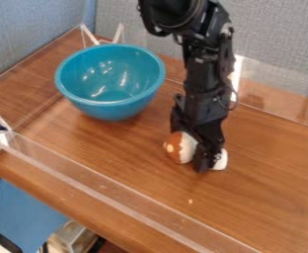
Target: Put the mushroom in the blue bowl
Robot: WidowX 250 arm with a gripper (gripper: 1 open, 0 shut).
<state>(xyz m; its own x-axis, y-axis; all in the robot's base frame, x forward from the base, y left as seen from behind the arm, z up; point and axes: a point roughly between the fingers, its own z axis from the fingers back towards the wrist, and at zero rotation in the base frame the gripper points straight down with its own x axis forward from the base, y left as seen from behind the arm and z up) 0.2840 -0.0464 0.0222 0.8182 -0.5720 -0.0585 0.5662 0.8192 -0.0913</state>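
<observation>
Claw (192, 150) astride rounded, smooth mushroom (181, 147)

Gripper (196, 144) down over the mushroom (184, 148)

Its jaws stand wide apart astride the mushroom lying on the wooden table (104, 158); the blue bowl (110, 82) sits well apart, back left.

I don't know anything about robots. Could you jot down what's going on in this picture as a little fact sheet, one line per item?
Setting: a wooden table with clear plastic walls round the edge
Robot: one black arm reaching down from above
Hand: pointing straight down, fingers spread open around the mushroom
Mushroom: lying on the table, not lifted
Blue bowl: upright, to the left of the hand in the picture, empty
Job status: mushroom not yet in the bowl
</observation>
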